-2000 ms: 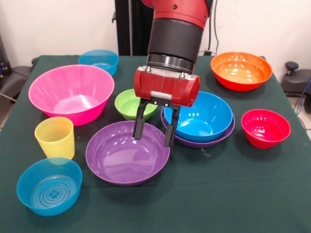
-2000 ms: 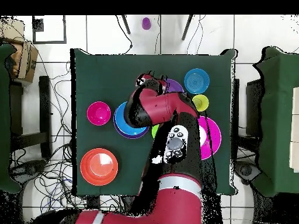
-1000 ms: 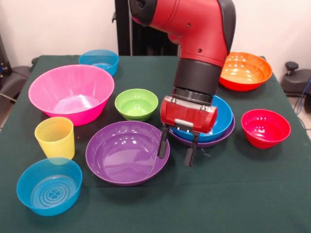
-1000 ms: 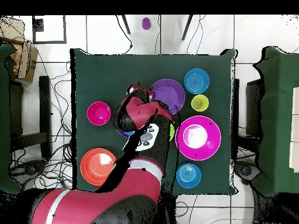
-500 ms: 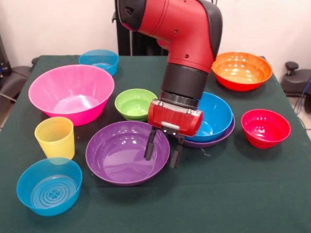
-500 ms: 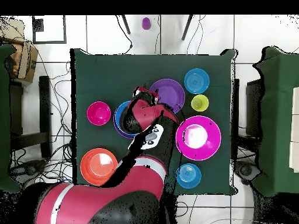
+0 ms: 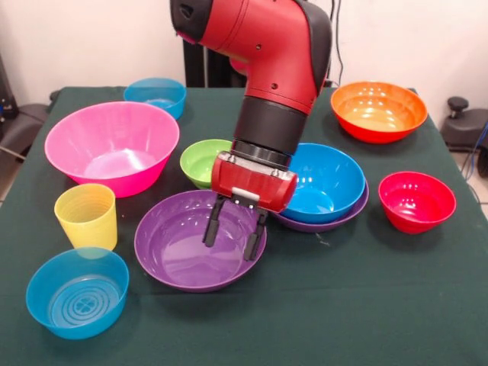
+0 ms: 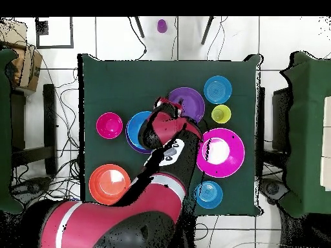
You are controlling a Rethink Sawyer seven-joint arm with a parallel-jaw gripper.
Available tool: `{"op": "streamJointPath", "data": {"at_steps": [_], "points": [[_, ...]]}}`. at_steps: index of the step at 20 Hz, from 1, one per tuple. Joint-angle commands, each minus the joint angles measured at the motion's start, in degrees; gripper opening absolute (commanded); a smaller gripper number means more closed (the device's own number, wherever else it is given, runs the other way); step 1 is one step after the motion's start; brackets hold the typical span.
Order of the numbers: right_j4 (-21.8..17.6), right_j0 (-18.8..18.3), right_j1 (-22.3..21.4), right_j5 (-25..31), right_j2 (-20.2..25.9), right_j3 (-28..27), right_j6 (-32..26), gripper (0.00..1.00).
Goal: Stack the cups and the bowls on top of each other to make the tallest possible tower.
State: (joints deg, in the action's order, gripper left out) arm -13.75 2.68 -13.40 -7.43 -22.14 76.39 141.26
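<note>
My gripper is open and empty, its fingers hanging just over the right inside of the wide purple bowl. The green bowl sits behind it. The blue bowl is nested in the second purple bowl to the right. The large pink bowl, ribbed yellow cup and near translucent blue bowl stand at the left. The far translucent blue bowl, orange bowl and red bowl stand apart. The two yellow-orange cups are out of view.
In the overhead view the arm covers the green bowl and part of the nested blue bowl. A small purple thing lies on the floor beyond the table. The green cloth is bare at the front right.
The gripper has swung left from the gap between the purple bowl's right rim and the nested blue bowl to over the purple bowl's inside. No bowl or cup has moved.
</note>
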Motion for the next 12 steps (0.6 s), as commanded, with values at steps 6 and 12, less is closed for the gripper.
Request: {"op": "streamJointPath", "data": {"at_steps": [6,12], "points": [[-1.6,0.4,1.9,-0.5,2.1,-3.7,0.6,1.00],[-2.4,-0.3,1.2,-0.5,3.4,-3.5,0.4,1.00]]}}
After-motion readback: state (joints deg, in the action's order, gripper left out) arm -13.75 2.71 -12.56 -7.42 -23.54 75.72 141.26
